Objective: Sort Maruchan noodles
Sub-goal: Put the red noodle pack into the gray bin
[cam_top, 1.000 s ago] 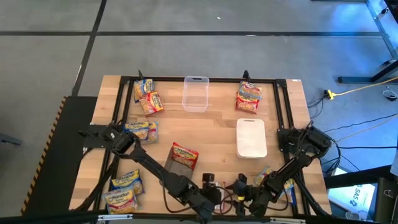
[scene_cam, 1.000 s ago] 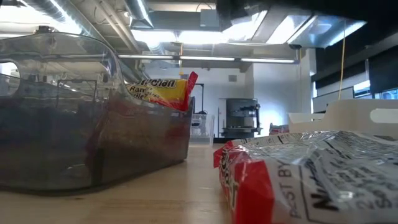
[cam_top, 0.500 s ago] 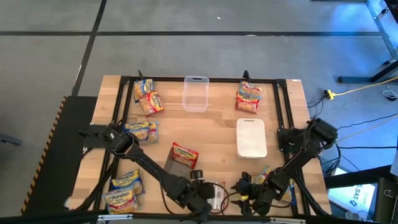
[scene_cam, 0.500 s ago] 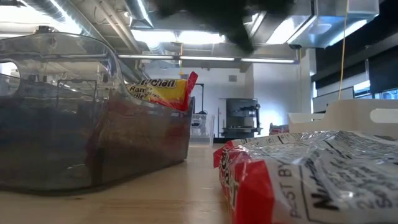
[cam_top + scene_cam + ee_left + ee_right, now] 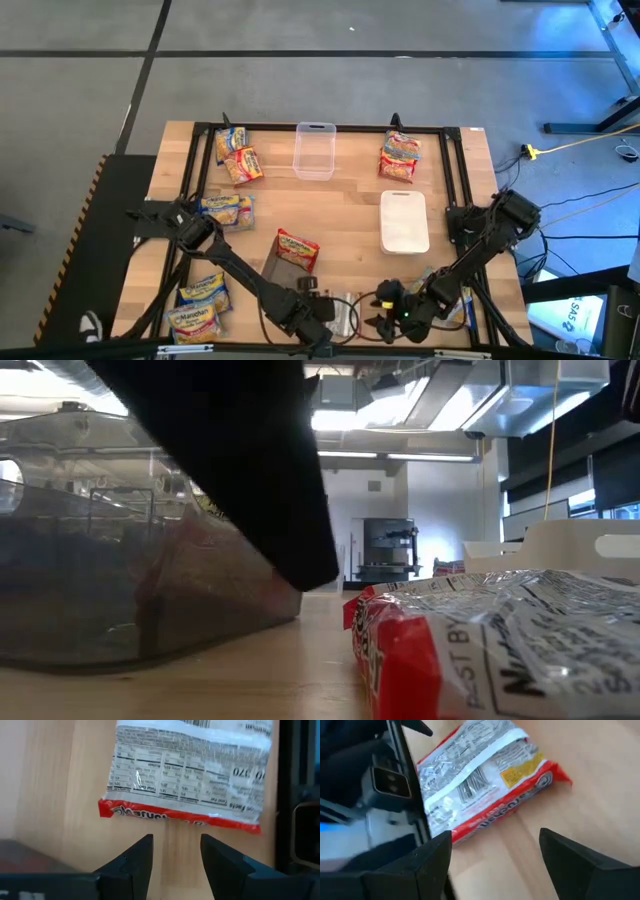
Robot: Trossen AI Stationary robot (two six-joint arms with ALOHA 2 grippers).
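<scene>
Pale wood-grain worktop, matt, framed by black rails; both arms reach in at 6 o'clock. Left gripper poised just short of a face-down packet; jaws apart, nothing between them; two dark wedge-shaped fingers visible with bare wood in the gap. Packet: glossy crinkled plastic, silvery back printed with a nutrition panel, red crimped edge toward the jaws. In the high view the same packet lies at 6 o'clock between the two grippers. Right gripper just beside it on the other side; jaws wide apart, not touching the plastic.

Other Maruchan noodles, all flat rectangles with yellow print: a pair at 10 o'clock; a stack at 1 o'clock; one pair at 9 o'clock; two at 7 o'clock; two more partly under the right arm at 5 o'clock; one resting on the rim of a grey smoky container near centre.

Clear rectangular container at 12 o'clock; white open container, rounded corners, at 3 o'clock.

Low view: dark arm link crosses in front of the smoky translucent tub; red-edged packet close, foil wrinkled.
</scene>
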